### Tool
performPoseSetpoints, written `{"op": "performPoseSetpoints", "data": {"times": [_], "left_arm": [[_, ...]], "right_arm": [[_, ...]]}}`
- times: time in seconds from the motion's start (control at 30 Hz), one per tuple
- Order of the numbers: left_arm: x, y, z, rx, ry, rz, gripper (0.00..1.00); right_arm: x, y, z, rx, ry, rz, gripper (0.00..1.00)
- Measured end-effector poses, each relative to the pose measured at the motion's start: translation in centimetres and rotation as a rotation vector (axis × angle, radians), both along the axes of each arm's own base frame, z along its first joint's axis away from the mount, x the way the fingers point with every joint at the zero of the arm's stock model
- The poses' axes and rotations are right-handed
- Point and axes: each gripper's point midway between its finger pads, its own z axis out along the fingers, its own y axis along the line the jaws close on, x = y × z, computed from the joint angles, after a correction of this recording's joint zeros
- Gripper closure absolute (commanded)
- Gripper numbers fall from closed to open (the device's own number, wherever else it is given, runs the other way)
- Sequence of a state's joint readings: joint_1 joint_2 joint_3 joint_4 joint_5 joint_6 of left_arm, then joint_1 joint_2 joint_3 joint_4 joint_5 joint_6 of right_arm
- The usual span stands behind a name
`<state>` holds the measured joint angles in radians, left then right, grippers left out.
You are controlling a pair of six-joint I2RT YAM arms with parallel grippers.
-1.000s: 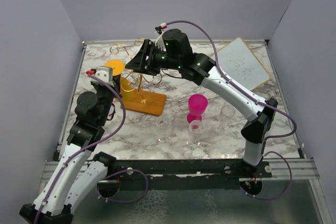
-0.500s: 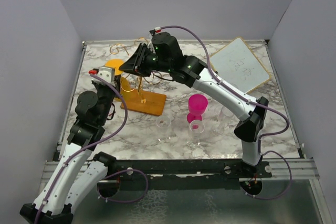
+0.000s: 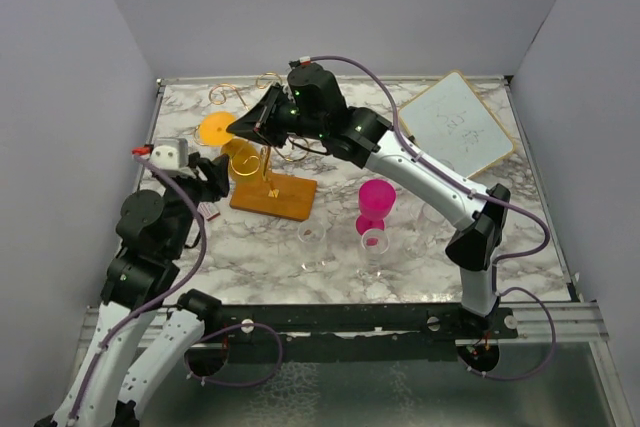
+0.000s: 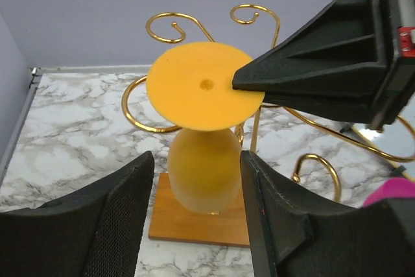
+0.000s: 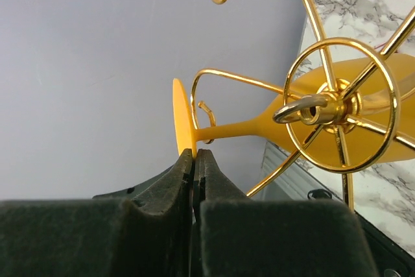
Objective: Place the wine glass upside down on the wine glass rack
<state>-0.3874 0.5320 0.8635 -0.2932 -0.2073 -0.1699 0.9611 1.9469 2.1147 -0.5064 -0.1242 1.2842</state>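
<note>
You have a wood-framed white board (image 3: 458, 125) lying flat at the far right corner of the marble table (image 3: 260, 247). A pink goblet (image 3: 377, 202) stands right of centre, toward the near edge. Three clear glasses (image 3: 313, 237) stand close around it.

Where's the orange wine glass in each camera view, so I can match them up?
Top external: orange wine glass, left of centre toward the far side, foot disc up.
Left wrist: centre of picture, foot disc on top, bowl below.
Right wrist: sideways across the middle, foot at left, bowl at right.
Shared landmark: the gold wire rack, its curls beside the glass.
</note>
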Motion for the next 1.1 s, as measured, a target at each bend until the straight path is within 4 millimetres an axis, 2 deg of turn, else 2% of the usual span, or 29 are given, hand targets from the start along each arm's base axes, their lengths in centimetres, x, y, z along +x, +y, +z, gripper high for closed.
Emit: {"op": "performPoseSetpoints", "data": {"times": [0.07, 0.23, 0.37, 0.5, 0.67, 0.87, 1.0, 1.1], "left_arm": [[-1.1, 0.3, 0.9, -0.046, -0.001, 0.002, 0.42], [-3.7, 0.6, 5.0, -0.24, 0.009, -0.003, 0.45], [-3.8, 0.2, 6.8, -0.394, 0.054, 0.008, 0.46], [-2.8, 0.1, 6.7, -0.514, 0.118, 0.066, 0.46], [-1.6, 0.1, 5.5, -0.614, 0.193, 0.134, 0.47], [-0.5, -0.4, 4.5, -0.659, 0.254, 0.172, 0.53], [-0.4, 0.4, 4.4, -0.668, 0.246, 0.217, 0.54], [-0.5, 1.1, 5.0, -0.671, 0.219, 0.244, 0.54]], "right_arm": [[0.0, 0.0, 0.1, 0.007, 0.004, -0.002, 0.99], [0.2, 0.1, 0.4, 0.021, 0.012, -0.013, 0.99], [0.3, 0.2, 0.6, 0.033, 0.012, -0.018, 0.99], [0.5, 0.5, 0.7, 0.043, 0.004, -0.019, 0.99], [1.1, 1.4, 0.0, 0.054, -0.003, -0.018, 0.99], [1.7, 2.5, -1.1, 0.061, -0.006, -0.006, 0.99], [1.8, 3.2, -1.0, 0.078, -0.017, 0.011, 0.99], [1.8, 3.7, -0.7, 0.094, -0.025, 0.029, 0.99]]}}
